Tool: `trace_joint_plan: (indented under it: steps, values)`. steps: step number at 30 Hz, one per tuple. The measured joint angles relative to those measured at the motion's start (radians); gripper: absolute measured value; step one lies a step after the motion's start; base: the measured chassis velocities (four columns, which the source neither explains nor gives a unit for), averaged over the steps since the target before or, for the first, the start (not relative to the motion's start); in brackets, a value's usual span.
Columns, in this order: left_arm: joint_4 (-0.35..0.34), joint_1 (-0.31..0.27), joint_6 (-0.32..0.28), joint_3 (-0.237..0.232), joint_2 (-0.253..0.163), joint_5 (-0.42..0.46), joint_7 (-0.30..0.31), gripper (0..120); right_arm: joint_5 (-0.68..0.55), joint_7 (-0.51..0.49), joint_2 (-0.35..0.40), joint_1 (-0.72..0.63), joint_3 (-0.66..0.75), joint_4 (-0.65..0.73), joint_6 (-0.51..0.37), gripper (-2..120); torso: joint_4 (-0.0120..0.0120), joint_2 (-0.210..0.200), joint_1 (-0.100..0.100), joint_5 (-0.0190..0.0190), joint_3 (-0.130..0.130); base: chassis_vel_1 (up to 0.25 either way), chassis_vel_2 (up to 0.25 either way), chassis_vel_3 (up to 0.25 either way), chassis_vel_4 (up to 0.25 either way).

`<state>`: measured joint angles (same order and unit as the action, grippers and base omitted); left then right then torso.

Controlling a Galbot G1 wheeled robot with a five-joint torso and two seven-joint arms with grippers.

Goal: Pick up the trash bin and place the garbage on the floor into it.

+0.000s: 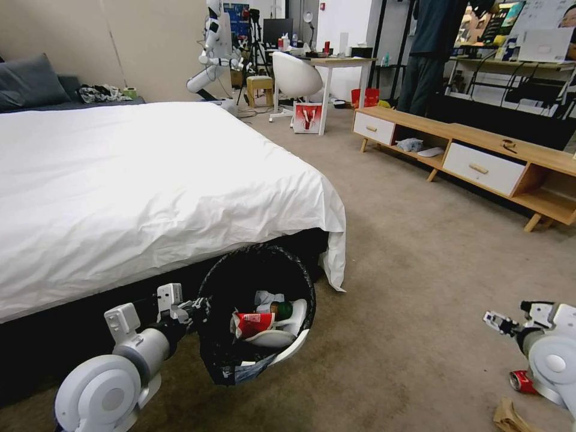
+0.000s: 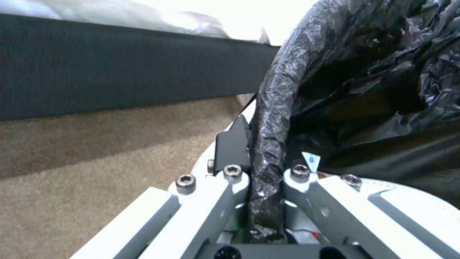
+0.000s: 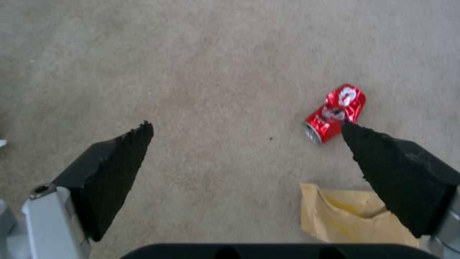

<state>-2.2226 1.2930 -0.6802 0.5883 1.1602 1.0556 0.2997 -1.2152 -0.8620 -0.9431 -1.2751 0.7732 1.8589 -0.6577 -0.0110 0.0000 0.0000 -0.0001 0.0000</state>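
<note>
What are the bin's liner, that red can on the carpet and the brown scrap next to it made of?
The liner looks like thin black plastic film: crinkled and glossy where the left tool pinches it at the bin rim. The can seems to be thin metal, likely aluminium, shiny and dented. The scrap looks like matte brown paper, creased and torn. The carpet appears short-pile fabric.

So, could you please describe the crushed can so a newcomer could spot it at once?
Start from the white bed, then look across the carpet to the robot's right pincer, which hangs open. The crushed can lies below it, shiny red beside a flat brown paper piece.
</note>
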Motion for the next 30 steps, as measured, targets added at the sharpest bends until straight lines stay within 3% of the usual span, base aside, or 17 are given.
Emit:
trace_joint_plan:
  steps: [17,30]
  values:
    - [-0.008,0.009,0.000,0.003,0.000,0.002,0.002,2,-0.027,-0.001,-0.033,0.082,0.007,-0.135,0.025,100,0.0002,0.000,0.000,0.0000,0.000,0.000,0.000,0.000,0.000]
    - [-0.012,0.017,0.002,0.008,0.000,0.002,0.002,2,0.058,0.137,-0.060,0.198,0.019,-0.373,0.075,100,0.0001,0.000,0.000,0.0003,0.000,0.000,0.000,0.000,0.000]
